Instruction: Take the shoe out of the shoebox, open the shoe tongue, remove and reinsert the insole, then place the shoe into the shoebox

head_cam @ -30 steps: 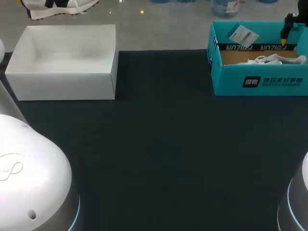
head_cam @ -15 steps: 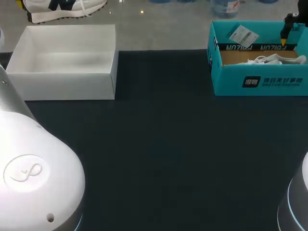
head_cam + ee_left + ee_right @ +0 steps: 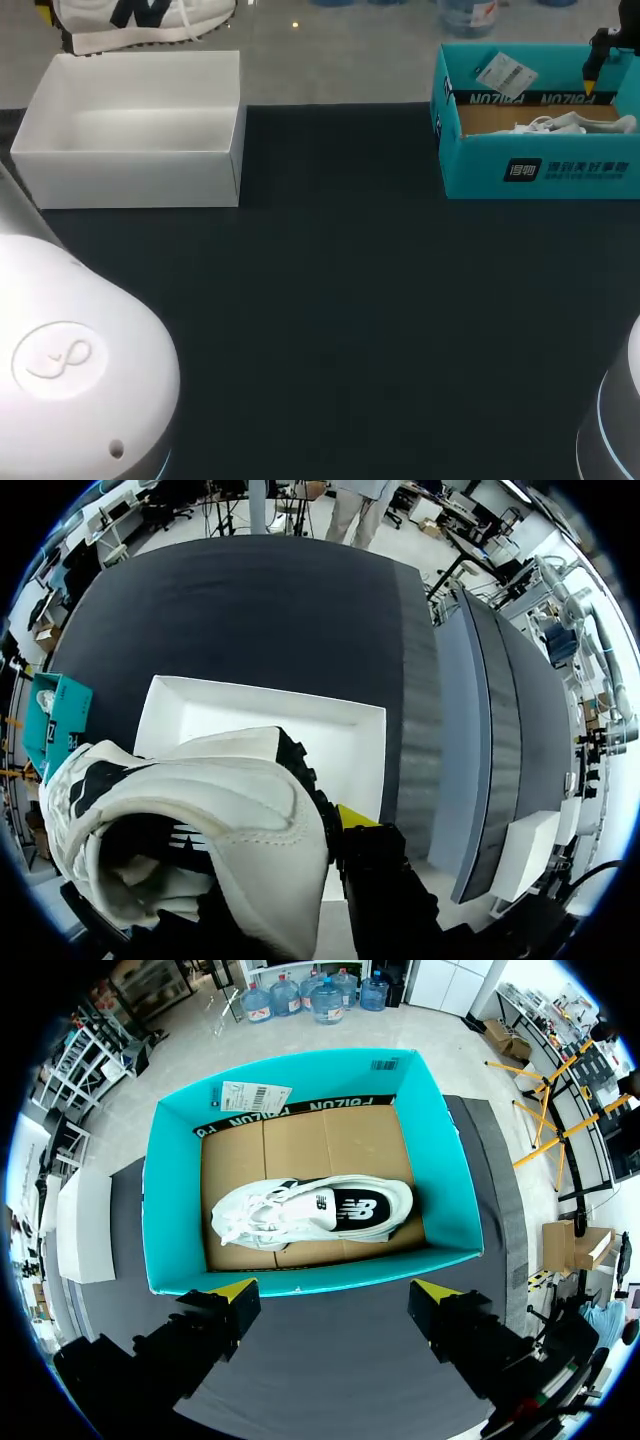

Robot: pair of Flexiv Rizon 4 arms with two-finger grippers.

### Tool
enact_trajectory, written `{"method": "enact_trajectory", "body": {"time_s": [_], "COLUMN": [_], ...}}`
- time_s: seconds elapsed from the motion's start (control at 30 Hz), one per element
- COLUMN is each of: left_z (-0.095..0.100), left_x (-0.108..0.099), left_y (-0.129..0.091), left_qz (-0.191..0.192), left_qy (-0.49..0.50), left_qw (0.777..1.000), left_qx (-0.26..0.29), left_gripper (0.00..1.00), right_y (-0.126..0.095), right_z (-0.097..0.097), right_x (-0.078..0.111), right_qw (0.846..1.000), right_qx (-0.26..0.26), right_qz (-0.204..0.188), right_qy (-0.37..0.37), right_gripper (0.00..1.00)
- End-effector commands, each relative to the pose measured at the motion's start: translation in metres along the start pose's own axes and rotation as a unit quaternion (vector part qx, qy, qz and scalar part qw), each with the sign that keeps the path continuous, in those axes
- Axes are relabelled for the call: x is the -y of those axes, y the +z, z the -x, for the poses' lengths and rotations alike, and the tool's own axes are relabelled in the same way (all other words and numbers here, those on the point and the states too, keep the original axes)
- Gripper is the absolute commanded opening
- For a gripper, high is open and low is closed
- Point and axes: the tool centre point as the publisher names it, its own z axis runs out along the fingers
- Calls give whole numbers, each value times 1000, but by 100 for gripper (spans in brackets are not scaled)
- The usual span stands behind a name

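Observation:
A white sneaker [image 3: 200, 815] with dark markings hangs above the far side of the open white box [image 3: 260, 715]. My left gripper [image 3: 300, 830] is shut on it, with one yellow tip [image 3: 352, 816] showing beside the sole. In the head view this sneaker [image 3: 140, 20] sits just past the white box [image 3: 130, 160]. A second white sneaker [image 3: 310, 1210] lies sole down on the cardboard floor of the teal shoebox [image 3: 300, 1272]. My right gripper [image 3: 335, 1295] hovers open, high above that shoebox's near wall. In the head view the teal shoebox [image 3: 540, 170] stands at the far right.
A dark mat [image 3: 330, 300] covers the table between the two boxes. A paper label [image 3: 505, 72] rests against the teal box's back wall. My left arm's white housing [image 3: 70, 370] fills the near left corner, and my right arm's base [image 3: 615, 420] the near right.
The held sneaker has moved to the right along the far edge of the white box. The left arm's housing has shifted with it. The right arm has kept still.

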Motion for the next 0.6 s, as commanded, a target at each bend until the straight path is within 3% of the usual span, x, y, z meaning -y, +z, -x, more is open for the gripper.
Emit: {"method": "enact_trajectory", "body": {"time_s": [0.03, 0.6], "left_z": [8, 39], "left_x": [43, 78], "left_y": [5, 5], "left_qz": [203, 244], "left_qy": [-2, -3], "left_qw": [979, 970], "left_qx": [-6, 6], "left_gripper": [0, 0], "right_y": [0, 0], "right_z": [0, 0], "right_x": [1, 1], "right_qw": [1000, 1000], "right_qx": [-1, -1], "right_qz": [1, 1], "right_qy": [1, 1], "right_gripper": [100, 100]}}
